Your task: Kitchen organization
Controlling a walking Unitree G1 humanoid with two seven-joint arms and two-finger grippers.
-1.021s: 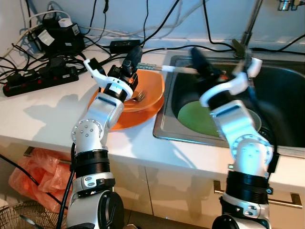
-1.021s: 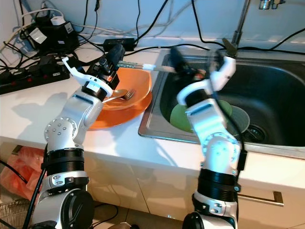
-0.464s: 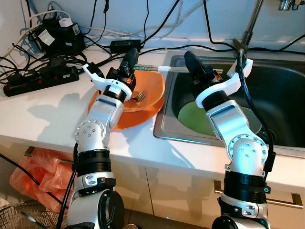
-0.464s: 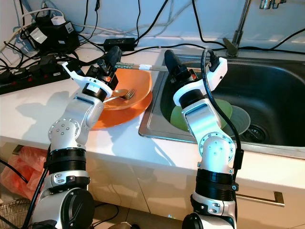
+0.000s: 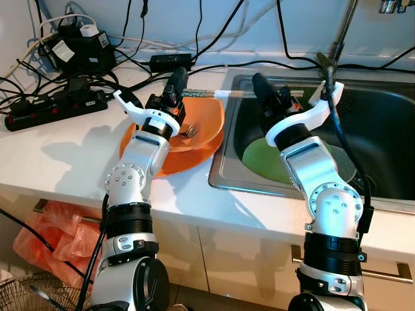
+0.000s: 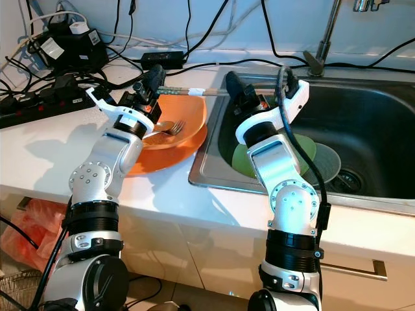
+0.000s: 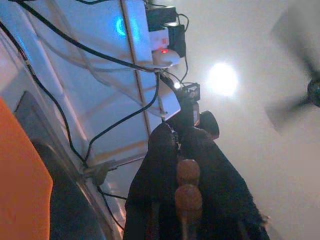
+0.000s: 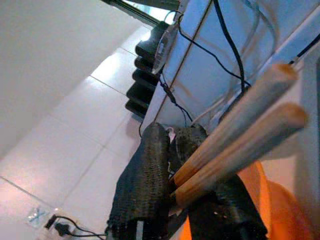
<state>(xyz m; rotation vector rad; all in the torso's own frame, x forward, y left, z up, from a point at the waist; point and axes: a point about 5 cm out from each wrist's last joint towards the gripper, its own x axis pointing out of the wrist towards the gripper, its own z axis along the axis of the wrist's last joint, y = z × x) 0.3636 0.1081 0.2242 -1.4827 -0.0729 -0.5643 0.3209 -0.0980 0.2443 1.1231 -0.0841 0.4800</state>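
Horizontally, a pair of wooden chopsticks (image 5: 206,93) was held in the air between the two grippers, above the far edge of an orange bowl (image 5: 206,123) and the left rim of the steel sink (image 5: 227,139). The left gripper (image 5: 176,80) was clamped on one end of the chopsticks; in its wrist view the two rounded brown tips (image 7: 187,186) stood between its black fingers (image 7: 161,165). The right gripper (image 6: 235,86) was clamped on the other end, and its wrist view showed the two pale sticks (image 8: 235,140) coming out side by side from between its fingers (image 8: 145,185). A white band (image 6: 198,92) was around the chopsticks near their middle.

The orange bowl sat on a larger orange plate (image 5: 188,159) on the white countertop (image 5: 65,155), just beside the sink. A metal fork (image 6: 174,129) lay inside the bowl, with something that looked like a spoon under it, but this I could not tell for sure.

Inside the sink lay a green plate (image 5: 266,162) and beside it a grey round dish (image 6: 327,162), partly hidden behind the right arm. The faucet stem (image 5: 338,35) rose at the back of the sink. On the far left of the countertop were black power strips (image 5: 55,103), adapters and many black cables (image 5: 214,39) along the wall. Below the counter, near the floor, was an orange plastic bag (image 5: 45,233).
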